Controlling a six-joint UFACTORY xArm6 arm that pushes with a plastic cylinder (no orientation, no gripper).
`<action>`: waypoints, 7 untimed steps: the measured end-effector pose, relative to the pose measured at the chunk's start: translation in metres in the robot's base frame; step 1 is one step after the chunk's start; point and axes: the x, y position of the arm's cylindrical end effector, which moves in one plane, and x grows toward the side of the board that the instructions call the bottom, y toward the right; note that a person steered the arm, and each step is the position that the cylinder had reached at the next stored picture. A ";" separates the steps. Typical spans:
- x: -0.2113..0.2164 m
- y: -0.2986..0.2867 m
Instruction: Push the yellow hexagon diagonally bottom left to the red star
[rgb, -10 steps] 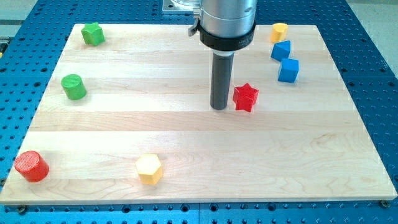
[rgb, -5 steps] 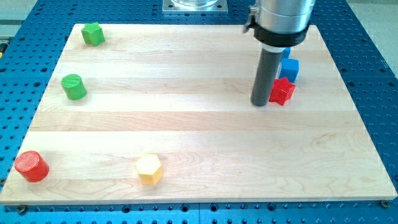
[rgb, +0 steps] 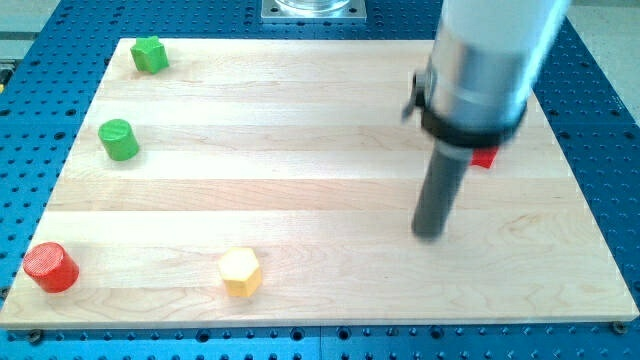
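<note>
1. While my tip (rgb: 428, 235) rests on bare wood at roughly 4 o'clock from the board's (rgb: 300, 200) centre, it touches no block; as a plain rod it has nothing to open or close and carries nothing.
2. Task object: the yellow hexagon (rgb: 240, 272) lies near the board's bottom edge, at about 7 o'clock from centre and well apart from the tip.
3. Reference object: only a corner of the red star (rgb: 485, 158) shows, at about 2 o'clock from the tip, mostly hidden behind the arm's housing.
4. Risk: the star's exact position is hard to read, so the target spot at its 7 o'clock could be misjudged.
5. Risk: an off-centre push could make the hexagon slip sideways off the rod, or run on into the star and shift it.
6. Count of visible blocks: one yellow hexagon, one red star, one red cylinder (rgb: 50, 268), one green cylinder (rgb: 119, 139), and one green block (rgb: 150, 54) of unclear shape.
</note>
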 end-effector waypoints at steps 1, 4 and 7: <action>0.049 -0.058; 0.015 -0.190; -0.032 -0.111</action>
